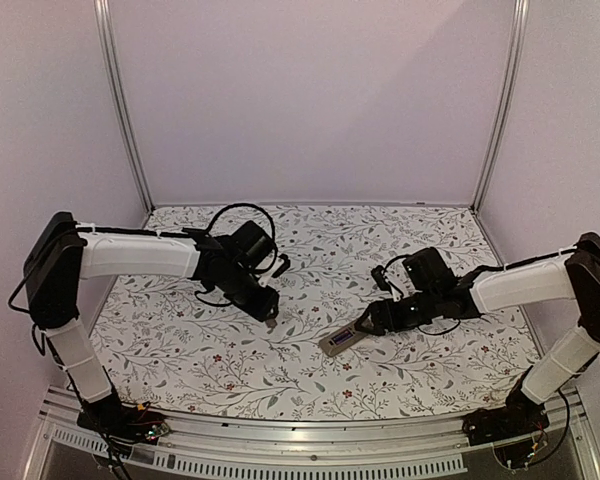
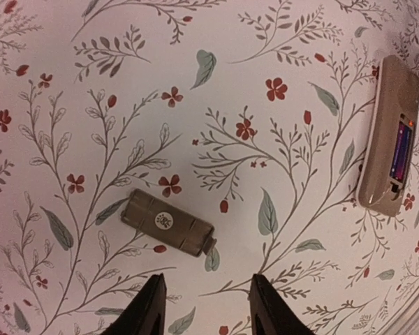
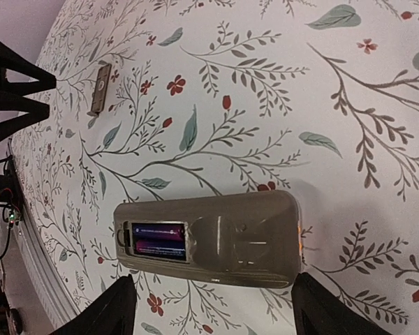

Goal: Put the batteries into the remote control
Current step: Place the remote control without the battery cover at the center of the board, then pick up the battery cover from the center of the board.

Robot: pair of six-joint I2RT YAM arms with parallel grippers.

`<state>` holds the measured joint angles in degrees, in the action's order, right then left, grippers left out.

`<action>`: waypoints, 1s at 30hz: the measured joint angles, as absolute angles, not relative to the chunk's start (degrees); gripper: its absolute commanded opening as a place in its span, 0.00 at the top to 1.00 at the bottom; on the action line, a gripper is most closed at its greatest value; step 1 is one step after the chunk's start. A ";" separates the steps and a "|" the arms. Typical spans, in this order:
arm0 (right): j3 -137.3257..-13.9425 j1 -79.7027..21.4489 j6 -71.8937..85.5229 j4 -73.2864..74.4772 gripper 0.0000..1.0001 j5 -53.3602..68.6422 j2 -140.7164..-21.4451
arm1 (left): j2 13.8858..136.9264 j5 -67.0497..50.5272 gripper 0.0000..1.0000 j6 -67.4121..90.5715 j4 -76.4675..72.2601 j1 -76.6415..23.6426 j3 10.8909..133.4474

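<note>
Remote [image 3: 209, 237] lies back up at lower centre of the right wrist view, long axis left-right, open compartment at its left end. In the top view it runs diagonally, lower left to upper right. Two batteries [image 3: 157, 241] sit side by side in the compartment. One grey cover [image 2: 167, 222] lies apart on the floral cloth [image 1: 180, 350], just ahead of the left gripper [image 2: 208, 279], whose jaws are apart and empty. Right gripper [image 3: 213, 283] has its jaws spread wide at the remote's near edge; can't tell whether they touch it. One remote.
</note>
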<state>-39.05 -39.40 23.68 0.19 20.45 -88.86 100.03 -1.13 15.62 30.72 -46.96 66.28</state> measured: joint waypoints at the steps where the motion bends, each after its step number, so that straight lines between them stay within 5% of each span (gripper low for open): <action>1: -39.68 -39.40 23.46 0.16 0.23 21.41 -89.47 | 101.47 -1.54 0.66 14.09 31.68 -46.98 67.37; 30: -45.95 -35.75 20.78 6.44 0.23 27.38 -91.11 | 113.69 -1.39 0.88 4.56 38.74 -49.45 75.46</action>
